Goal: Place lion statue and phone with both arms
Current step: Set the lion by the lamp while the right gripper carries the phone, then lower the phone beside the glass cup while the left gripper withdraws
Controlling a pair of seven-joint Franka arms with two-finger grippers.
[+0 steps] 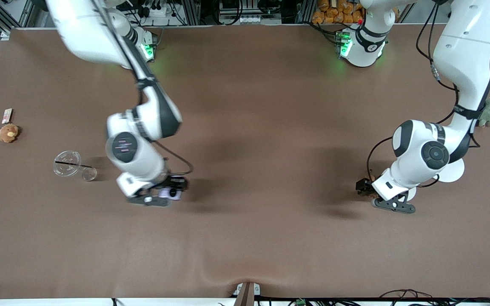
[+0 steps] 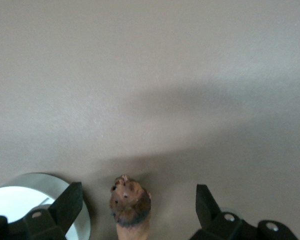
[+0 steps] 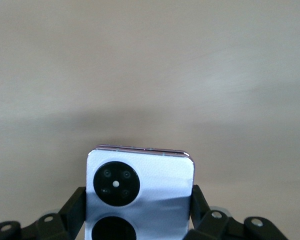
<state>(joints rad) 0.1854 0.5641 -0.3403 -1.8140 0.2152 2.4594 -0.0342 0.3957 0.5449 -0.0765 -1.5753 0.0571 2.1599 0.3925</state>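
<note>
The right hand (image 3: 137, 212) pinches the phone (image 3: 140, 190); the lion statue (image 2: 130, 202) stands untouched between the spread left hand's (image 2: 135, 210) fingers (image 2: 67, 205).

Right gripper (image 3: 138, 210) at the bottom of the frame, black fingers (image 3: 76, 207) pressed against both sides of the phone (image 3: 140, 192). Pale lavender back facing up, two black round camera circles, one cut off at the lower edge. Bare brown table (image 3: 150, 65) filling the upper frame.

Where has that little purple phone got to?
The phone is clamped in the right gripper, well above the brown table, to the right of the clear glass in the front view.
</note>
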